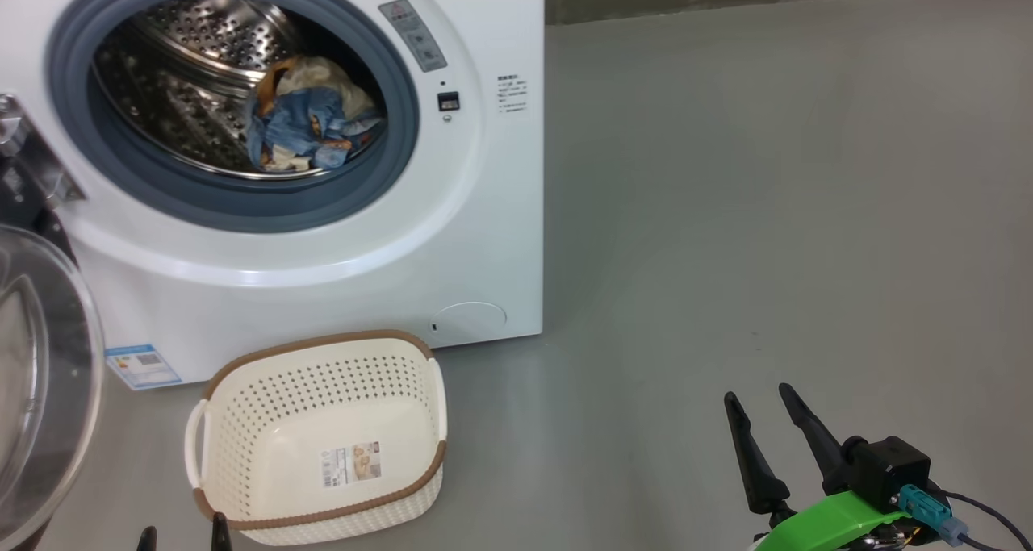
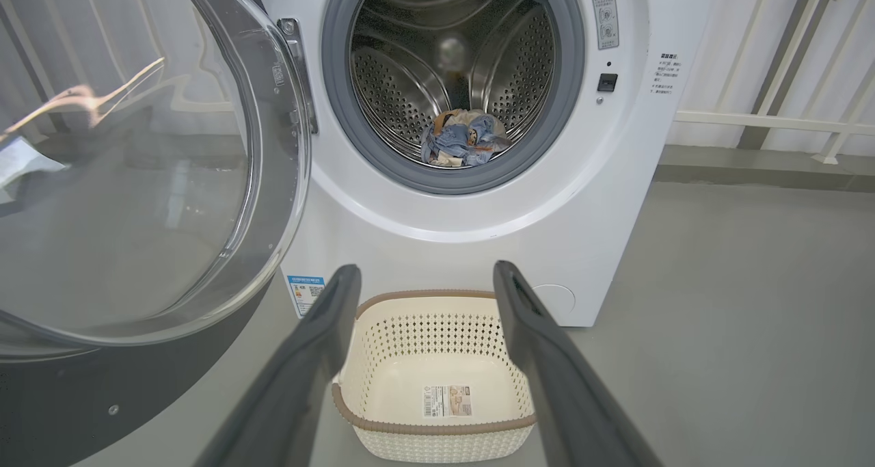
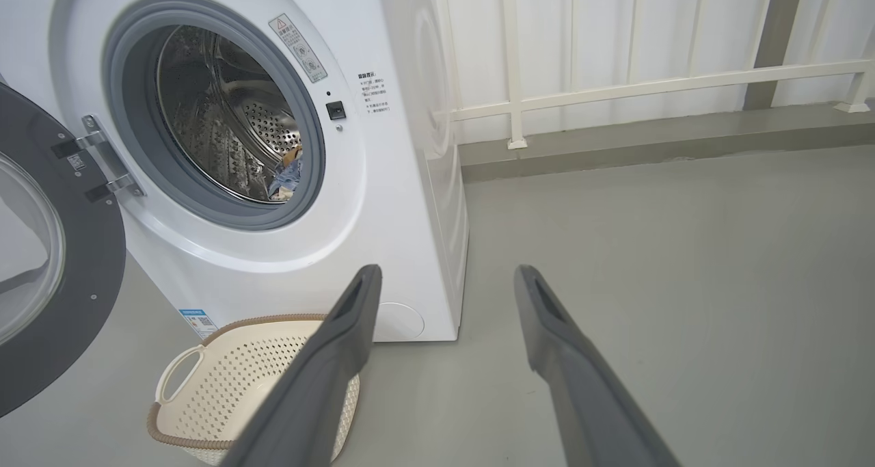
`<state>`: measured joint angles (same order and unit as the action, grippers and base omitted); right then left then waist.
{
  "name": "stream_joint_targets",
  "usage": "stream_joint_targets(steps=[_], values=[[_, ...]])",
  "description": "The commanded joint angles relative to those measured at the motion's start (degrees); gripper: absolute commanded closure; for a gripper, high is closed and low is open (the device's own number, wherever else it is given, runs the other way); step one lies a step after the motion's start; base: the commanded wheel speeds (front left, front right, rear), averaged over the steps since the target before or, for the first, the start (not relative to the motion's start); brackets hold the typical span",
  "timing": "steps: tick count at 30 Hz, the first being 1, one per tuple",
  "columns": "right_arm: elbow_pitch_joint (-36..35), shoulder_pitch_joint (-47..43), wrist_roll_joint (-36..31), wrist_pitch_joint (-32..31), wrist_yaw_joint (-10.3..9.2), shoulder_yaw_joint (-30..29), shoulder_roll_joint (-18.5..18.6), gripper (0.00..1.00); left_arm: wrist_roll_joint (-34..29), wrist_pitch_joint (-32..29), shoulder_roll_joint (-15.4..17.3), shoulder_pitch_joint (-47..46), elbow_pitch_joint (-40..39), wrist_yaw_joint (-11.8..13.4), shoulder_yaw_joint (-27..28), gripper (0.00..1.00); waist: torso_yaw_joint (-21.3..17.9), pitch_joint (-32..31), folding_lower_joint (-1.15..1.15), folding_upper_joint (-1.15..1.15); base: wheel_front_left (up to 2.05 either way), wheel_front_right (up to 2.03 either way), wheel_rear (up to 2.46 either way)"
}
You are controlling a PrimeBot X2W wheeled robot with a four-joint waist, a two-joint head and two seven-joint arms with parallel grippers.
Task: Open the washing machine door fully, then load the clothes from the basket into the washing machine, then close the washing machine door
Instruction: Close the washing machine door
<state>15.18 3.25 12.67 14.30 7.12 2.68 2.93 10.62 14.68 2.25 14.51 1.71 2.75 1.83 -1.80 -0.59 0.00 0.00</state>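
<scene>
Already clothes (image 1: 311, 119) inside washing machine (image 1: 484, 236)

You look along the left gripper (image 2: 427, 270), its fingers spread wide apart. Seen between them, the basket (image 2: 431, 427) sits on the floor (image 2: 738, 316) just before the washing machine (image 2: 615, 200), a label sticker (image 2: 446, 400) on its bottom. The washing machine door (image 2: 137, 180) is swung open at your left. The clothes (image 2: 461, 139) are bunched low in the drum (image 2: 403, 77), behind the gasket (image 2: 567, 111).
</scene>
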Motion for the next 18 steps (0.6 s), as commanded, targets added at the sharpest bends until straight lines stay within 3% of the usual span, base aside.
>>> stream_joint_targets(steps=[1, 18], values=[[-1.5, 0.6, 0.1, 0.7, 0.36, 1.3, 0.0, 0.00, 0.1, 0.3, 0.6, -2.5, -1.2, -0.3, 1.6, 0.00, 0.7, -0.3, 0.00, 0.00, 0.00, 0.00, 0.00], [-1.4, -0.3, 0.2, 0.7, 0.36, 2.6, 0.0, 0.00, 0.9, 0.3, 0.6, -1.0, -0.4, -0.4, 2.0, 0.00, 9.1, -1.5, 0.00, 0.00, 0.00, 0.00, 0.00]])
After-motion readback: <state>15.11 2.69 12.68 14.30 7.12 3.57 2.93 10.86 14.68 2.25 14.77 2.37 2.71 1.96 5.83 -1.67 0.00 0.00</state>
